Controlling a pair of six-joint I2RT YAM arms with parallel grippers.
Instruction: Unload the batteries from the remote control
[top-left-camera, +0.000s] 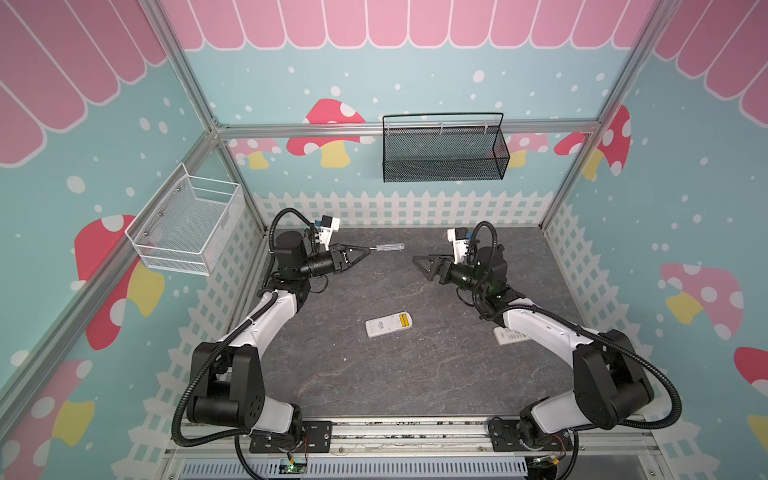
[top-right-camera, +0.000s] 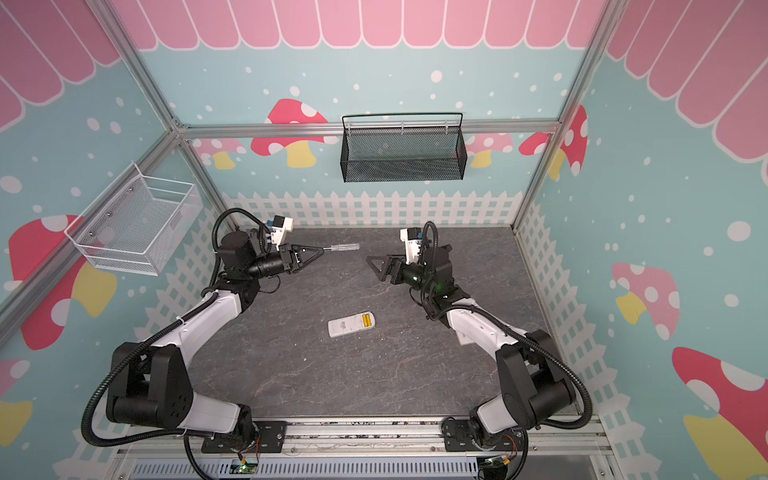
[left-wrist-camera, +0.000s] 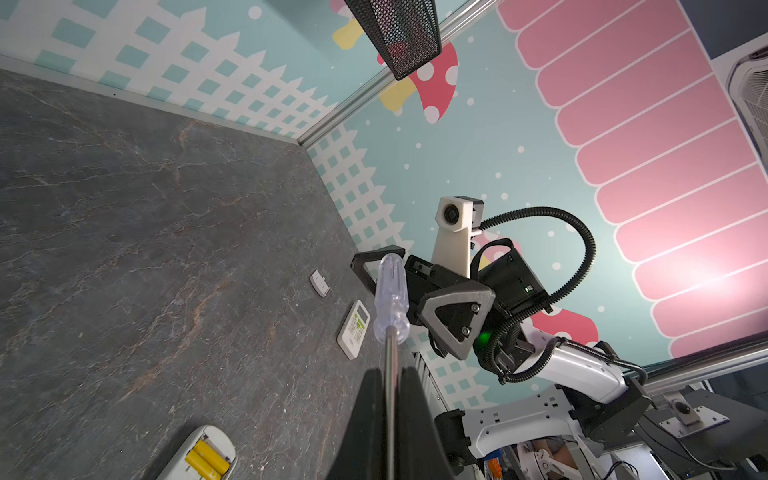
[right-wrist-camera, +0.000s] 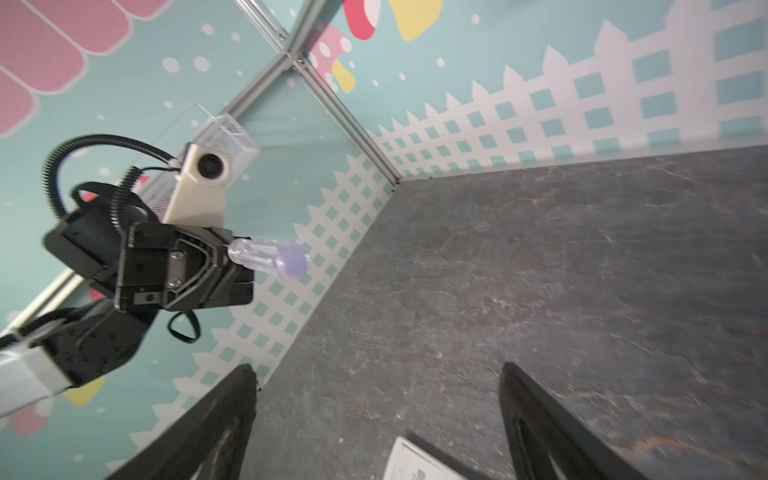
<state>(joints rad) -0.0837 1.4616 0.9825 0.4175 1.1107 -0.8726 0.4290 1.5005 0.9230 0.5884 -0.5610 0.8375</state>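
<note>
While seated side by side in remote (top-left-camera: 380, 327) on tabletop (top-left-camera: 374, 374): two yellow batteries (top-left-camera: 402, 321). Clenched on screwdriver (top-left-camera: 390, 247) shaft: left end effector (top-left-camera: 368, 251). Spread wide, empty: right end effector (top-left-camera: 420, 270).

The clear-handled screwdriver (top-left-camera: 388, 247) is level above the rear of the dark marbled tabletop (top-left-camera: 374, 374), with its handle toward the right in both top views. A black mesh basket (top-left-camera: 442, 160) hangs on the rear rail. A white wire basket (top-left-camera: 187, 232) is mounted on the left wall.
</note>
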